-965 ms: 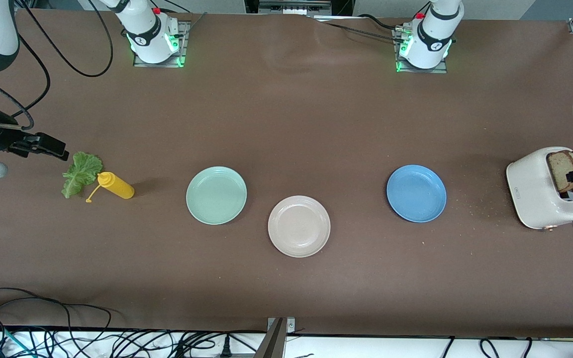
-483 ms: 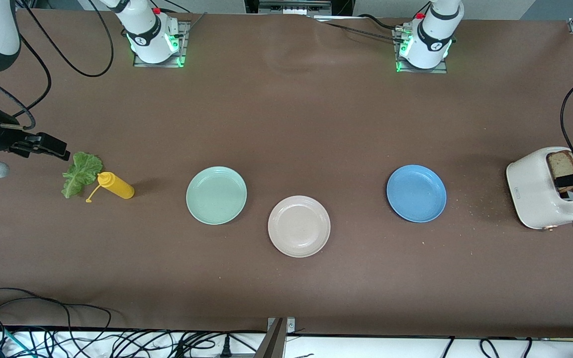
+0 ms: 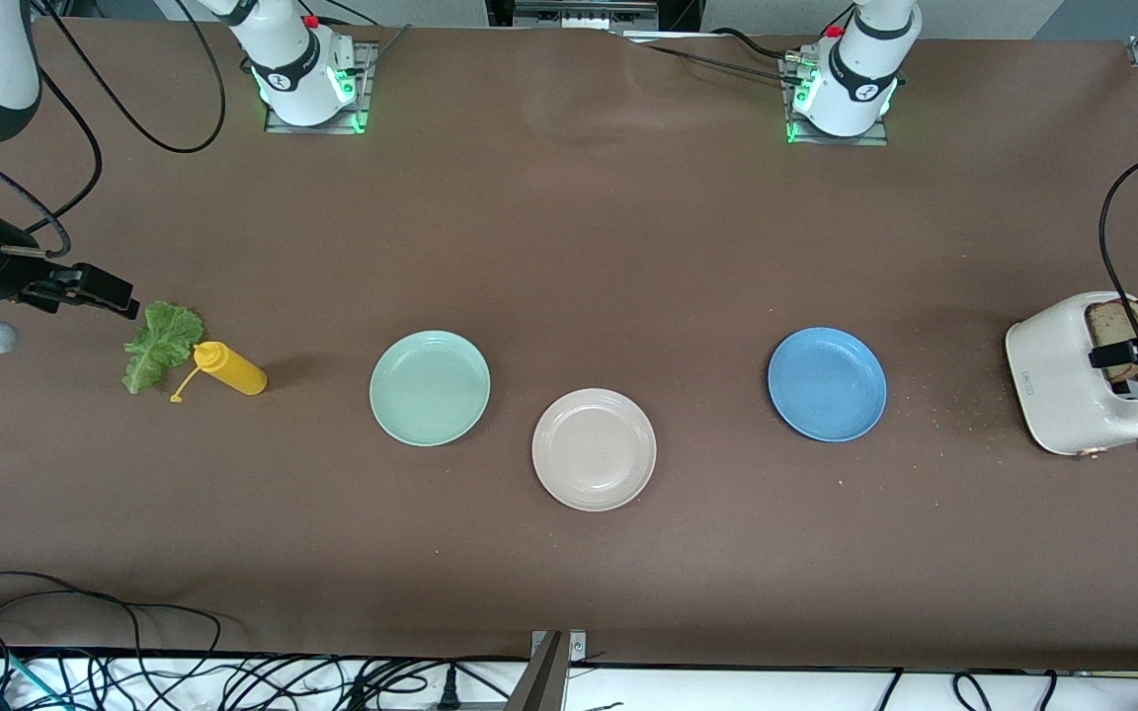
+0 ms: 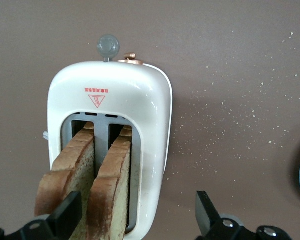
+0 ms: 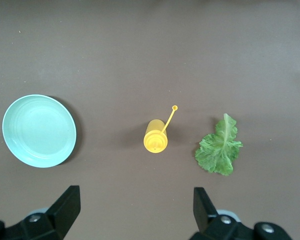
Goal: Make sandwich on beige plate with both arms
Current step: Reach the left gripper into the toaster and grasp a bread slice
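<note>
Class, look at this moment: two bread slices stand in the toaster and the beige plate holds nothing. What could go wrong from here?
1. The left end effector, open over the toaster, may pinch both close-set bread slices together.
2. The right end effector, open above the lettuce leaf, could tip the yellow bottle standing beside it.

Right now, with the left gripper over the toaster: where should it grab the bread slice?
Take the slice by its raised top edge, coming straight down from above. It stands upright in the toaster slot, so only the top shows. The left gripper is open above it; pinch across the flat faces.
</note>
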`<action>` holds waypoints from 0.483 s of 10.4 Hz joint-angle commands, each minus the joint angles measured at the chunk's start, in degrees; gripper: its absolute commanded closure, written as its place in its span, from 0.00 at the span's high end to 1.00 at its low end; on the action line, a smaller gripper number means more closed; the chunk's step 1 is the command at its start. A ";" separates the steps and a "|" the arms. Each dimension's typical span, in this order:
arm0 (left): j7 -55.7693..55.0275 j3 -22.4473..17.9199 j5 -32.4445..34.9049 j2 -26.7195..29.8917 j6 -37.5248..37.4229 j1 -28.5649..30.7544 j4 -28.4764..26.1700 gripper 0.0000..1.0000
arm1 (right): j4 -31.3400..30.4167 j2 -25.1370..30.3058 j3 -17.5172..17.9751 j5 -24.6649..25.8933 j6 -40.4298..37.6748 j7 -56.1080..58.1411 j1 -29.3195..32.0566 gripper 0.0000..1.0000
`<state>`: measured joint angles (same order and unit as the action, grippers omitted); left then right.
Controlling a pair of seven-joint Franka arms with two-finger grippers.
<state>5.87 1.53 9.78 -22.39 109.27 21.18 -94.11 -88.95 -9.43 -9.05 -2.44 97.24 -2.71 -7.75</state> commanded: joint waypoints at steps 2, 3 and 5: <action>0.20 0.14 -0.81 5.33 4.11 1.05 -7.92 0.86 | 1.24 -0.50 -0.09 -0.55 -0.29 -0.72 -0.07 1.00; 0.37 0.14 -0.81 6.47 4.20 1.49 -8.88 0.74 | 1.24 -0.50 -0.09 -0.55 -0.29 -0.72 -0.07 1.00; 0.55 0.14 -0.55 8.66 4.20 2.11 -10.73 0.49 | 1.24 -0.50 -0.09 -0.55 -0.29 -0.72 -0.07 1.00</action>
<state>5.88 1.49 9.78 -17.65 112.40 22.37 -100.95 -88.93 -9.45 -9.05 -2.44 97.26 -2.71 -7.75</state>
